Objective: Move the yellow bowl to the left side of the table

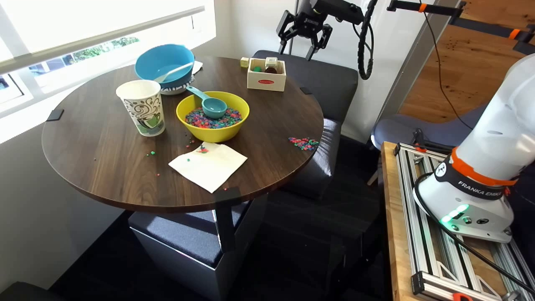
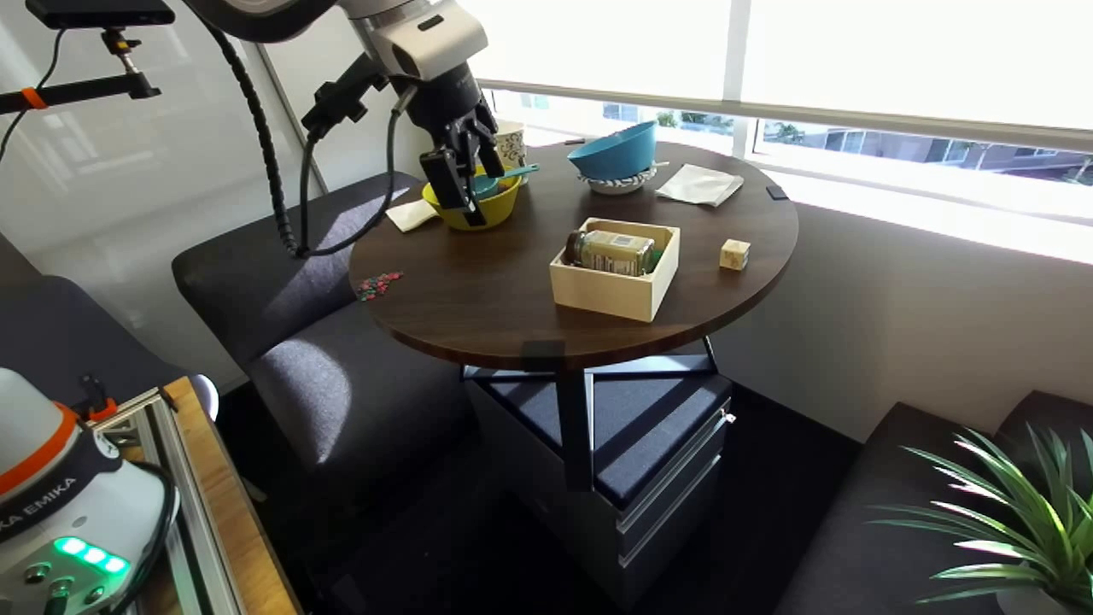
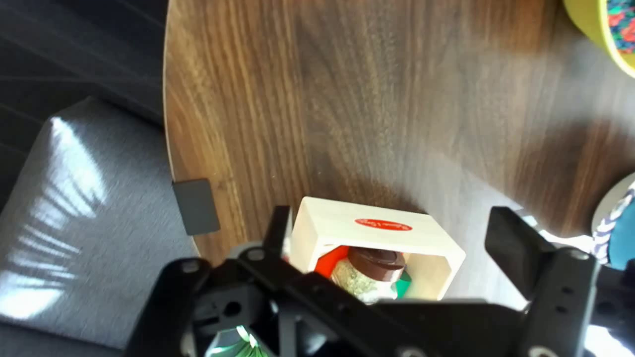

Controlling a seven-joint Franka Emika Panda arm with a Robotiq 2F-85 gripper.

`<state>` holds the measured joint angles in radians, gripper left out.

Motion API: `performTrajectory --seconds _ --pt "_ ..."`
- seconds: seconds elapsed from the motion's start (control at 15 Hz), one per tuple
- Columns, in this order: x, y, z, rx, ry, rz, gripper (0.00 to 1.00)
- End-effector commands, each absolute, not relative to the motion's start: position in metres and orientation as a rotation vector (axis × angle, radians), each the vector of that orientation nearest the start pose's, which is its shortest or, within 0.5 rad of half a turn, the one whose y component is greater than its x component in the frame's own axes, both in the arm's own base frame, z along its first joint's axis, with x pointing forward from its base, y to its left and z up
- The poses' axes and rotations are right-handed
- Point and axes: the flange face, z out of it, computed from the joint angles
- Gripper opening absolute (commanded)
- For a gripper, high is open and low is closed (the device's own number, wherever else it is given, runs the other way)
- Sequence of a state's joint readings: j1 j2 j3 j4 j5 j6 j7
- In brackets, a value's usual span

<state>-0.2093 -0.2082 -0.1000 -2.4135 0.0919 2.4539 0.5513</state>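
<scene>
The yellow bowl point(image 1: 214, 134) stands upright on the round dark brown table point(image 1: 100, 142), with small blue and pink bits and a teal scoop point(image 1: 214, 109) inside. In an exterior view the bowl point(image 2: 505, 207) is partly hidden behind my gripper point(image 2: 484, 195). In the wrist view only a part of the bowl point(image 3: 590, 22) shows at the top right corner. My gripper point(image 1: 296, 54) is open and empty, in the air above the table, apart from the bowl. In the wrist view the fingers point(image 3: 389, 220) are wide apart, with the wooden box beyond them.
A wooden box point(image 1: 266, 82) holding a jar stands near the table edge. A patterned paper cup point(image 1: 146, 113) and a tilted blue bowl point(image 1: 167, 62) stand near the yellow bowl. A napkin point(image 1: 209, 165), loose bits point(image 1: 304, 143) and a small block point(image 2: 734, 254) lie on the table.
</scene>
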Motion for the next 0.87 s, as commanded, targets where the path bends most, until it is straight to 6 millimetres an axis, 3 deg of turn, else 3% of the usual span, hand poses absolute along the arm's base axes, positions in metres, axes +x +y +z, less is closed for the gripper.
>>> performTrajectory --seconds 0.0,0.4,0.47,0.53,0.8 --pt "0.468 -0.123 0.419 -2.895 1.216 -0.468 1.00" --pt "0.492 -0.061 0.409 -3.294 0.928 -0.532 1.00" --pt "0.498 -0.057 0.408 -3.360 0.893 -0.502 1.00" --pt "0.485 -0.064 0.410 -3.263 0.928 -0.528 1.00" --pt "0.496 -0.057 0.409 -3.332 0.883 -0.512 1.00"
